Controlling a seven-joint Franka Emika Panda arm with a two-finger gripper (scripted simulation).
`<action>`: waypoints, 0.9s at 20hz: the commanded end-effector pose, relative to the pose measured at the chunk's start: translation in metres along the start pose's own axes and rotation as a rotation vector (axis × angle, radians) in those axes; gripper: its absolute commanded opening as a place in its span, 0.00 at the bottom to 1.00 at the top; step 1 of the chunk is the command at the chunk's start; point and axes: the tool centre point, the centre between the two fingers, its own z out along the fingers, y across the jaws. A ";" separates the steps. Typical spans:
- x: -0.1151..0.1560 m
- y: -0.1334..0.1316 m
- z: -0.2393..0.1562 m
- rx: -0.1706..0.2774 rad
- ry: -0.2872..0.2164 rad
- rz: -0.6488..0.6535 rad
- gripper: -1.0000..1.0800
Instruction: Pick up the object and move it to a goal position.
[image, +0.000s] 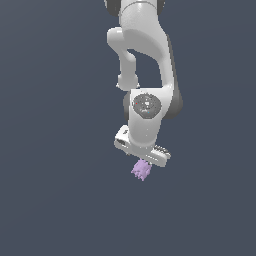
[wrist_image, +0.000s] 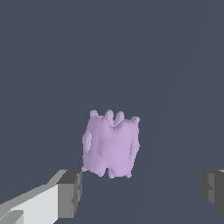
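Grey fingertips (wrist_image: 70, 194) stand wide apart in the wrist view, and the object (wrist_image: 111, 144) lies ahead of them and touches neither, so the gripper (wrist_image: 142, 192) is released and we should centre it over the lilac lump before we close. From the exterior view, the gripper (image: 144, 159) hangs just above the object (image: 141, 170) under the white arm (image: 145, 75). We judge that we must descend a little more, shifting forward and sideways to centre over it, until the pads reach its sides; we see no goal marker.

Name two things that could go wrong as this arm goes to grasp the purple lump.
1. The lump sits ahead of the open gripper, not between its fingers; closing now would likely miss.
2. Its bumpy sides give the flat pads poor contact, so it might slip or twist.
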 end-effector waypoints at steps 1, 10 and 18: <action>0.002 -0.007 0.008 -0.001 0.000 0.046 0.96; 0.006 -0.020 0.024 -0.003 -0.001 0.136 0.96; 0.005 -0.022 0.029 -0.003 -0.001 0.142 0.96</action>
